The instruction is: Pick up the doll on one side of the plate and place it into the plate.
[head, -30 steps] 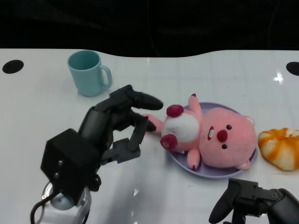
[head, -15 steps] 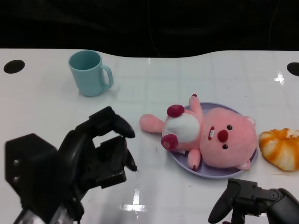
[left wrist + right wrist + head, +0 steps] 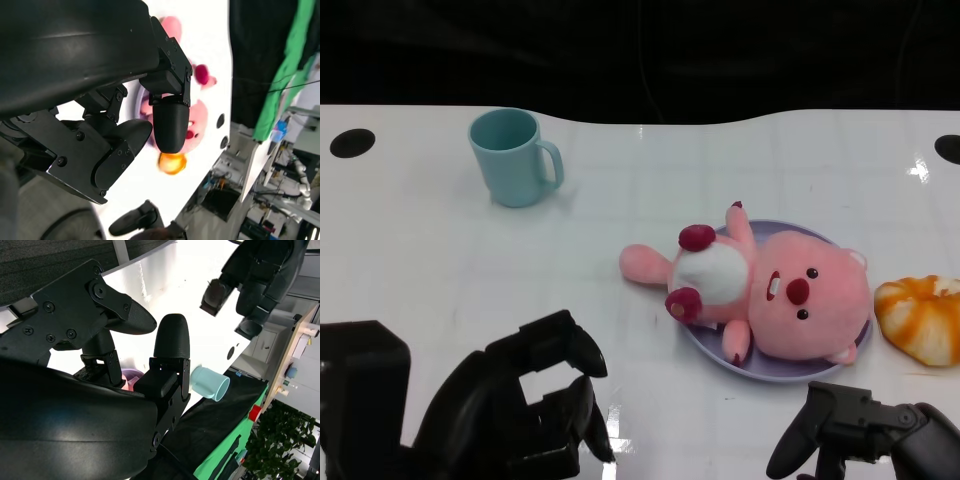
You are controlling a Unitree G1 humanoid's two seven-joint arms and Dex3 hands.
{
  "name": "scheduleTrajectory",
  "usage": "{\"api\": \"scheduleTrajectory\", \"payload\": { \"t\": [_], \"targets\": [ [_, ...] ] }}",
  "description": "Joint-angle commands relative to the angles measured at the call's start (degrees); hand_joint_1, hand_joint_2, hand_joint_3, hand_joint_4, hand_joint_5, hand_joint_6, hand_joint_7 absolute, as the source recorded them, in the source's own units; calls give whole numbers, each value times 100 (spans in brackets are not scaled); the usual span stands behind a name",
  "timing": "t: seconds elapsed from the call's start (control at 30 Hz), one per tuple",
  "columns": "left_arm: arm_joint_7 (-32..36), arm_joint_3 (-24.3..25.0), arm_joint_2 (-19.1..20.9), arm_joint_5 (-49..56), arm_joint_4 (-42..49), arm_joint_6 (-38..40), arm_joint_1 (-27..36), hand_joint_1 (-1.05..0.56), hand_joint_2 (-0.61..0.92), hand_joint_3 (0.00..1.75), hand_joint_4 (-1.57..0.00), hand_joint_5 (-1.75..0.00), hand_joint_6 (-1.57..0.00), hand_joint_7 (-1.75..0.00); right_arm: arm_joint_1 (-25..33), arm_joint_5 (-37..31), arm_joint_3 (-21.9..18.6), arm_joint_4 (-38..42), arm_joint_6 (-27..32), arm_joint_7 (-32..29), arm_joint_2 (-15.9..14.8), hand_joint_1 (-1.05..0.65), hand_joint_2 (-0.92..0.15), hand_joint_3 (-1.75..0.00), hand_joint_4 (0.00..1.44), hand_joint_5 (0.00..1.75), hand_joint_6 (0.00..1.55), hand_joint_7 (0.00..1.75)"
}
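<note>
The pink plush doll [image 3: 775, 292] lies on its back across the lilac plate [image 3: 715, 355], one arm and its tail end hanging over the rim onto the table. My left hand [image 3: 515, 415] sits low at the table's near left, well apart from the doll, fingers nearly closed and holding nothing. My right hand [image 3: 865, 432] rests at the near right edge, just below the plate, also empty with fingers nearly closed. In the left wrist view the doll [image 3: 196, 117] shows past my own fingers [image 3: 170, 125]. The right wrist view shows my right hand [image 3: 150, 355] with nothing in it.
A teal mug [image 3: 512, 157] stands at the back left; it also shows in the right wrist view as a mug [image 3: 210, 382]. An orange-and-white bun-like toy [image 3: 920, 317] lies right of the plate. Black round holes mark the table's far corners.
My left hand has let go of the doll and drawn back toward the near left edge. The doll stays on the plate. The right hand has not moved.
</note>
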Motion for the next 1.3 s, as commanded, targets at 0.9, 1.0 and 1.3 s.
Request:
{"api": "scheduleTrajectory", "payload": {
  "t": [0.9, 1.0, 1.3],
  "targets": [
    [-574, 86, 308, -208, 597, -34, -28, -16, 43, 136, -77, -175, -64, -162, 306, 172, -310, -373, 1, 99, -157, -12, -54, -107, 68, 163, 63, 124],
    [-587, 80, 317, -196, 628, -65, -38, -16, 43, 135, -77, -175, -64, -162, 290, 204, -292, -385, 60, 105, -139, -12, -53, -108, 68, 164, 63, 124],
    [-606, 58, 344, -160, 678, -148, -46, -16, 44, 136, -76, -175, -63, -162, 257, 172, -259, -399, 74, 93, -128, -10, -51, -112, 68, 164, 64, 126]
  ]
}}
